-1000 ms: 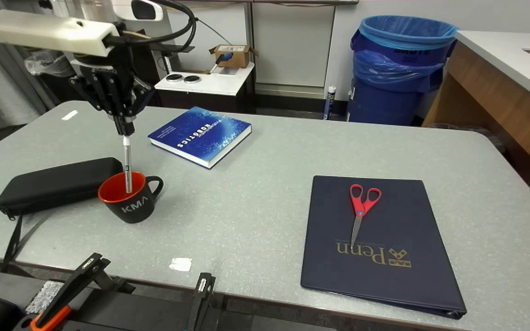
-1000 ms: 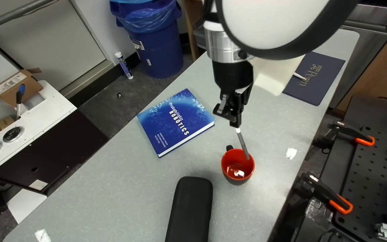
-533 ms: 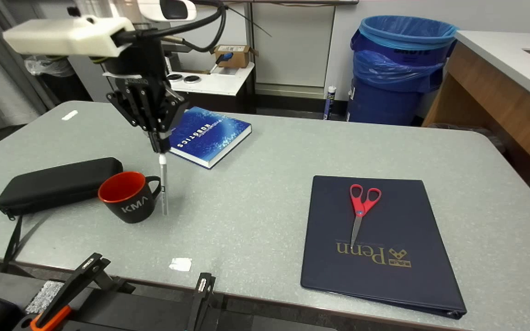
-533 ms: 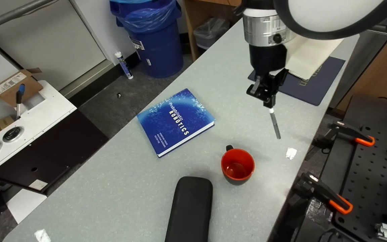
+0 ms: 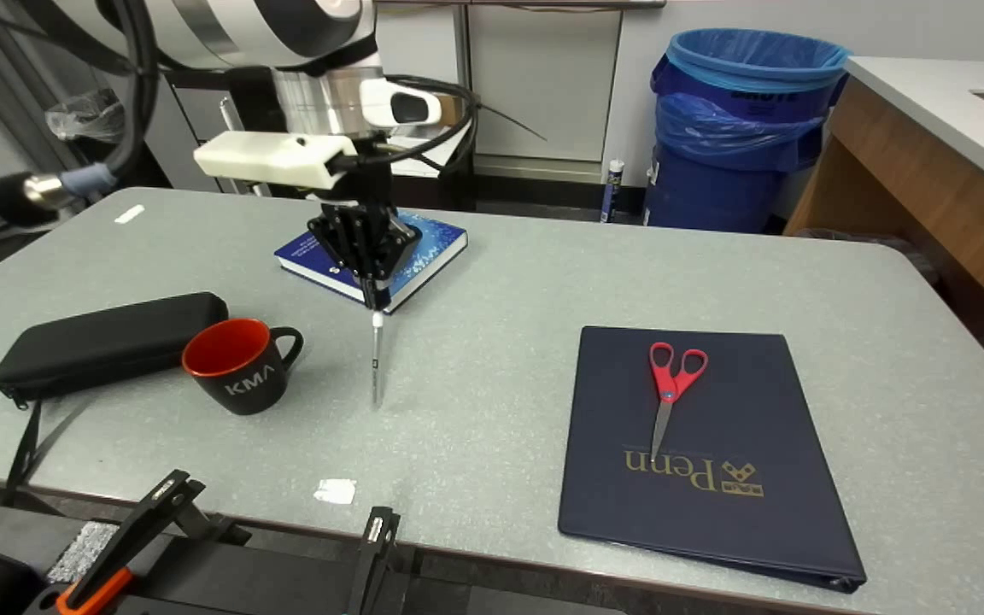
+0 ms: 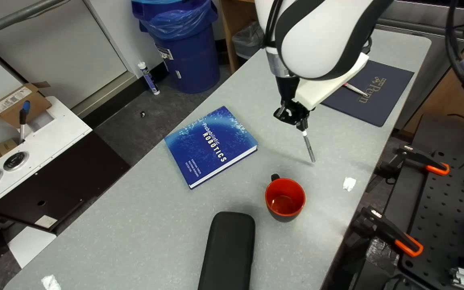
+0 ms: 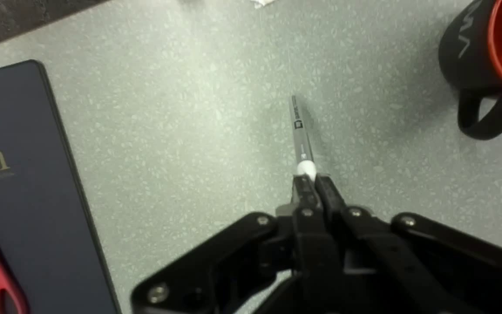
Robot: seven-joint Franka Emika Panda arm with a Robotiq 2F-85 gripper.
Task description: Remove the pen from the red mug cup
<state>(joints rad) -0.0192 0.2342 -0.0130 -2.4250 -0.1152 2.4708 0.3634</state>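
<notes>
The pen (image 5: 376, 363) is a thin grey stick with a white upper end. It hangs nearly upright, outside the mug, on the handle side. It also shows in an exterior view (image 6: 309, 148) and the wrist view (image 7: 300, 131). My gripper (image 7: 314, 179) is shut on its white end, which is partly hidden between the fingertips. The gripper also shows in both exterior views (image 5: 377, 301) (image 6: 302, 125). I cannot tell whether the pen's lower end touches the table. The red mug cup (image 5: 244, 380), dark outside and red inside, stands upright and looks empty in an exterior view (image 6: 284, 197).
A black pouch (image 5: 108, 342) lies against the mug's far side. A blue book (image 6: 212, 145) lies behind the gripper. A dark folder (image 5: 705, 512) with red-handled scissors (image 5: 667, 389) on it lies farther along the table (image 5: 475, 410). Clamps (image 5: 372, 555) stand past the table's edge.
A second ago the pen's lower end was inside the mug. It came out past the handle, and gripper and pen moved farther from the mug and appear lower. The mug stayed put.
</notes>
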